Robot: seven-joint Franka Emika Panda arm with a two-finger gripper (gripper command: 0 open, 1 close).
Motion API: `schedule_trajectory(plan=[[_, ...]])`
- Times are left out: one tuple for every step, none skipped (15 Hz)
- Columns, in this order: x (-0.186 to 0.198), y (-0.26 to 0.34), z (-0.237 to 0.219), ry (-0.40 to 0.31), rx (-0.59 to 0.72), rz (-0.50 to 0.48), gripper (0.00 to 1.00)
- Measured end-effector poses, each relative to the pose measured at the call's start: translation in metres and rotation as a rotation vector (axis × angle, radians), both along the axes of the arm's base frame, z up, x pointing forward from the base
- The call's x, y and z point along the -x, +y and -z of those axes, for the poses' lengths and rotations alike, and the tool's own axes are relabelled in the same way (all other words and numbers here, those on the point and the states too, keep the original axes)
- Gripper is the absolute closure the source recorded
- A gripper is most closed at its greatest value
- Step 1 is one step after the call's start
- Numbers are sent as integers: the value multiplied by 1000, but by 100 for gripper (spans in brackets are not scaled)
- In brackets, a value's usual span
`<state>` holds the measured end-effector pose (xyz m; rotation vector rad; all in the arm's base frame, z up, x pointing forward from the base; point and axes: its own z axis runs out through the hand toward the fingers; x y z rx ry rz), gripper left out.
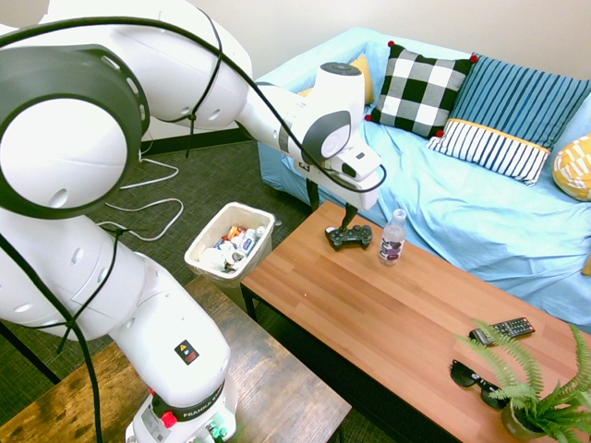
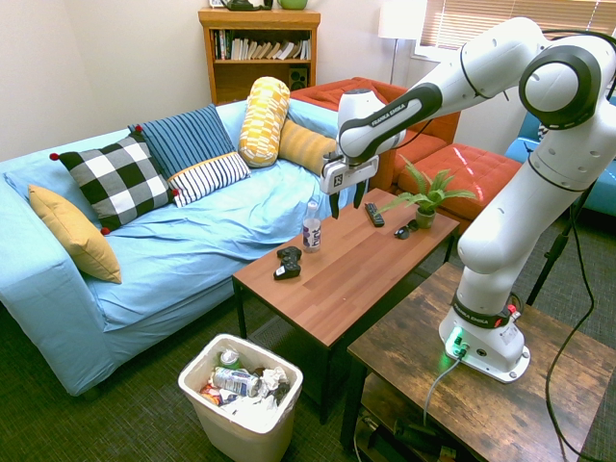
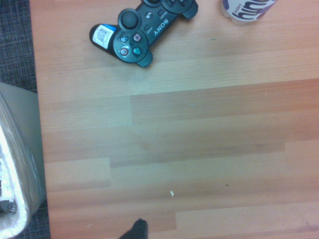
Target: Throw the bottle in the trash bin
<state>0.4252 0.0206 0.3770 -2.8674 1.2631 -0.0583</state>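
Nearest you, the glossy, rounded white arm (image 1: 175, 341) holds its pincer (image 2: 347, 202) wide; your clear plastic bottle (image 1: 392, 238) stands upright on the wood-grained surface (image 1: 369, 314), near the black controller (image 1: 349, 237).

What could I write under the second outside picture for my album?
Robot's open hand hovers over the table, where a bottle stands; trash bin below.

Table (image 1: 314, 295): bare wood runs from the controller (image 1: 349, 236) and bottle (image 1: 391, 237) to the remote (image 1: 503, 331); passage open there. Controller and bottle stand near each other, 2 obstacles at the sofa-side end. Sunglasses (image 1: 477, 383) and fern (image 1: 540, 397) block the far end. Bin (image 2: 243, 404) top open, partly filled.
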Motion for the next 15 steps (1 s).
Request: schedule_trajectory(plan=[[-1,0,0,-3,0,0,0],[-3,0,-1,-20,0,7,0],[-7,-2,-1,-41,1,21,0],[-11,-6,-1,-54,8,40,0],[-18,-12,-2,-65,16,66,0],[-28,-19,-4,-74,28,97,0],[-39,-25,-6,-81,38,130,0],[-52,-28,-7,-88,41,159,0],[-66,-30,-7,-93,46,188,0],[-80,-32,-5,-95,52,210,0],[-93,-32,-1,-93,57,224,0],[-106,-33,7,-85,63,237,0],[-118,-34,18,-74,70,249,0],[-130,-35,30,-62,77,264,0],[-142,-38,41,-51,80,279,0]])
